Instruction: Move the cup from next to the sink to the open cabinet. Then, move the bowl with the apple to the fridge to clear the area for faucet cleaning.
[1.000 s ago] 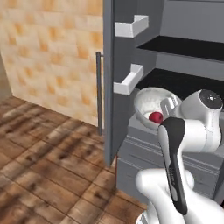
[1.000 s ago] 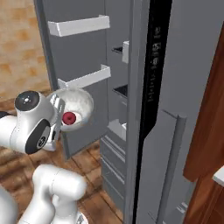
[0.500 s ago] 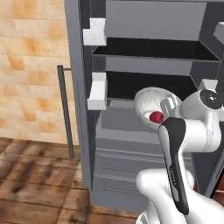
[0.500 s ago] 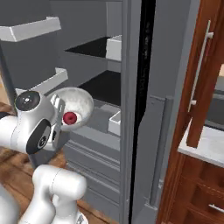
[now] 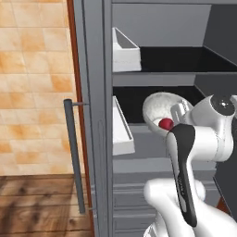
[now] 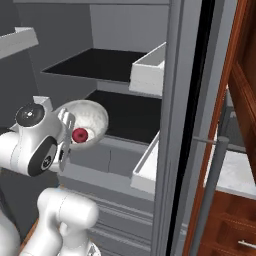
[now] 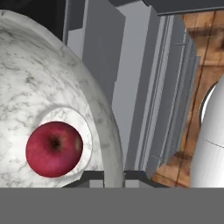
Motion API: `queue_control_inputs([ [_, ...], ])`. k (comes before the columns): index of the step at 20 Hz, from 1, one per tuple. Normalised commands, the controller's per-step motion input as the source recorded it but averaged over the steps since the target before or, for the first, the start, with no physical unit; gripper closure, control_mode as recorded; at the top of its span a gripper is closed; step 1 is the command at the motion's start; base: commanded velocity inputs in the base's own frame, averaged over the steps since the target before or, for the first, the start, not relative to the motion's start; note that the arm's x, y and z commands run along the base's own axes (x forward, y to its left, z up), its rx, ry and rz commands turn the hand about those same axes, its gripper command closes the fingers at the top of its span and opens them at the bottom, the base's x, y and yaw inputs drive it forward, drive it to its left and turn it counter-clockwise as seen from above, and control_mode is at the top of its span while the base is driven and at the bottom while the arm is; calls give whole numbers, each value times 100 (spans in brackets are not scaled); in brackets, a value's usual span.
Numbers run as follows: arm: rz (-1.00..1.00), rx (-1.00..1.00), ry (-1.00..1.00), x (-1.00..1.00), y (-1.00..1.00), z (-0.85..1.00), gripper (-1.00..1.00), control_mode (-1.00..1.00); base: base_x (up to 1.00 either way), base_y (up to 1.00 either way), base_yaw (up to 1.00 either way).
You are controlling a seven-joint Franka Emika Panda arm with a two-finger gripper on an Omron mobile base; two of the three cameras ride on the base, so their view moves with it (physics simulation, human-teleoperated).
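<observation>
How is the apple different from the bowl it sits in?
The apple is small and dark red; the bowl is much bigger and white with grey marbling. The apple is a solid ball with a dimple on top; the bowl is wide and hollow. Both are round and held up in front of the open fridge.

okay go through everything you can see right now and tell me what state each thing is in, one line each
fridge: door open, dark shelves bare.
bowl: held up in front of the fridge's lower dark shelf, tipped, not set down.
apple: inside the bowl, resting at its bottom.
end effector: closed on the bowl's rim.
door bins: white, nothing visible in them.
</observation>
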Motion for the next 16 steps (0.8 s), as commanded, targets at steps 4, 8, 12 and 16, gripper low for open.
queue_control_inputs([
  [4,0,0,0,0,0,0,100,100,58,-9,-4],
  [8,0,0,0,0,0,0,100,100,36,-10,-2],
  [12,0,0,0,0,0,0,100,100,50,0,-5],
  [16,-1,0,0,7,0,8,100,-100,35,0,-3],
])
